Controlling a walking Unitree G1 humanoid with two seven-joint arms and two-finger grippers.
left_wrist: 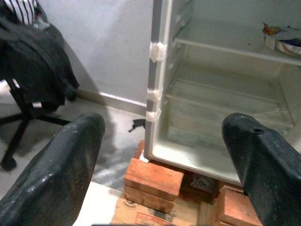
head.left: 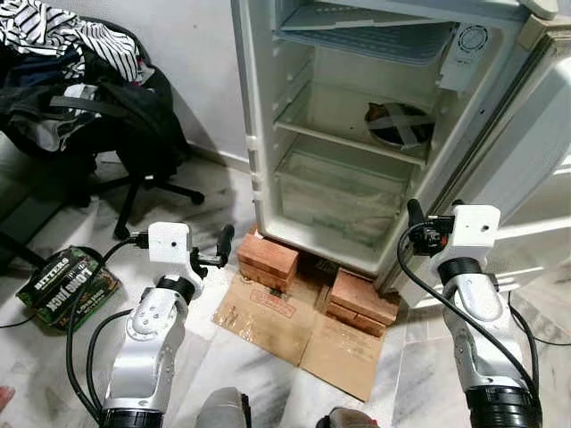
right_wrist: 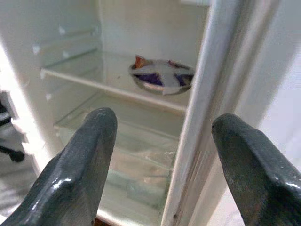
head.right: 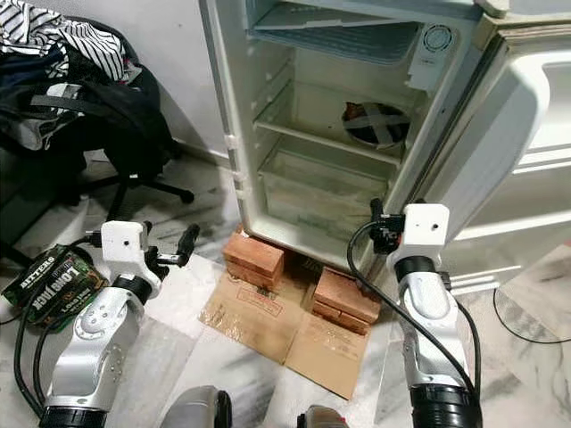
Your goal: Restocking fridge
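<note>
A white fridge (head.left: 268, 107) stands open in front of me, its shelves and bottom drawer (head.left: 343, 192) mostly bare. On the middle shelf sits a round bowl (head.left: 399, 125) with a cross of tape over its cover, also seen as the bowl (right_wrist: 162, 75) in the right wrist view. My left gripper (head.left: 220, 248) is held low, left of the fridge's foot, open with nothing in it; its fingers (left_wrist: 61, 160) are spread wide. My right gripper (head.left: 416, 218) is up by the fridge's right edge near the door, open and holding nothing.
The fridge rests on red bricks (head.left: 268, 259) over flattened cardboard (head.left: 303, 325). The open door (head.left: 535, 169) is at my right. A green carton (head.left: 70, 285) lies on the marble floor at left. An office chair (head.left: 134, 134) piled with clothes stands at back left.
</note>
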